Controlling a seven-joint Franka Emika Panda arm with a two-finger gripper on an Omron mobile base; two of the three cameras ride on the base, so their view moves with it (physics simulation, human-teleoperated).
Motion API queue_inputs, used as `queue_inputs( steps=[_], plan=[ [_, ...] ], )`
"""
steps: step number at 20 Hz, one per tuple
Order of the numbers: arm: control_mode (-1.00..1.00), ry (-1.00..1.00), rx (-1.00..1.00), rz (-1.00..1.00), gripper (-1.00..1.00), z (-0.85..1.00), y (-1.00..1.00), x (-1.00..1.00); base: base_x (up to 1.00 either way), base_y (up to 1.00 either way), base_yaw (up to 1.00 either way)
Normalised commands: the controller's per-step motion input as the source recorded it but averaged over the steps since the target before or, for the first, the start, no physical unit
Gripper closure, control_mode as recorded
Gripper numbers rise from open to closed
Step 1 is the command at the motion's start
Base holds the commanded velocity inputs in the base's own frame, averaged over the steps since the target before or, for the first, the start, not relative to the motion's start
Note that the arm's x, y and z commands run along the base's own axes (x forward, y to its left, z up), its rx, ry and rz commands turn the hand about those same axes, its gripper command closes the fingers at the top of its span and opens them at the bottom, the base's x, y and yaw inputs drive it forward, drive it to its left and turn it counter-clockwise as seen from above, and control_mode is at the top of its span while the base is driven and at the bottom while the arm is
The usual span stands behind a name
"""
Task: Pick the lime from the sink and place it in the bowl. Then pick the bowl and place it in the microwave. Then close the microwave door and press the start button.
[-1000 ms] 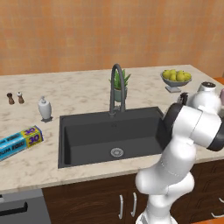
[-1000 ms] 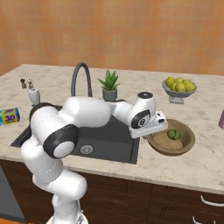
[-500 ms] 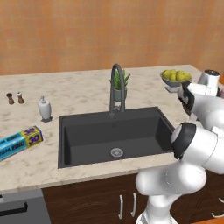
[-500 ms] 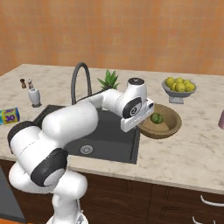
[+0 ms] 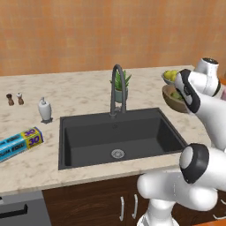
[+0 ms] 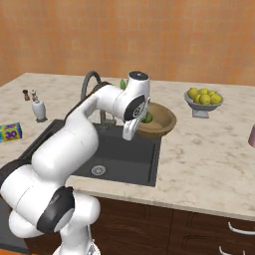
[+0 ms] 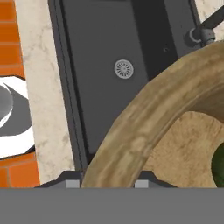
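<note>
My gripper (image 6: 133,128) is shut on the near rim of the tan wooden bowl (image 6: 162,122) and holds it in the air above the sink's right edge. The small green lime (image 6: 147,118) lies inside the bowl. From the left base view the bowl (image 5: 171,100) hangs partly behind the gripper (image 5: 187,95), with the lime (image 5: 176,94) peeking over its rim. In the hand view the thick bowl rim (image 7: 144,131) runs between the fingertips, the lime (image 7: 218,164) is at the right edge, and the dark sink (image 7: 109,65) with its drain (image 7: 124,68) lies below. The microwave and its door are out of view.
A dark arched faucet (image 5: 117,88) and a potted plant (image 5: 121,83) stand behind the sink (image 5: 119,132). The grey dish of yellow fruit (image 6: 202,99) is at the back right. A soap dispenser (image 5: 44,110), shakers (image 5: 14,99) and a foil box (image 5: 20,143) sit on the left counter.
The bowl with the lime in it has risen off the counter and travelled toward the sink, held by the gripper. The arm has swung and stretched upward.
</note>
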Motion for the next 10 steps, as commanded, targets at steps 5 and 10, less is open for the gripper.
queue_inputs(
  steps=[5, 10],
  plan=[
    [-1.00, -0.10, -0.03, 0.35, 1.00, 0.57, 0.89, -0.26, 0.00, 0.00, 0.00],
    [-1.00, -0.08, -0.04, 0.28, 1.00, 0.73, 0.70, -0.27, 0.00, 0.00, 0.00]
  ],
)
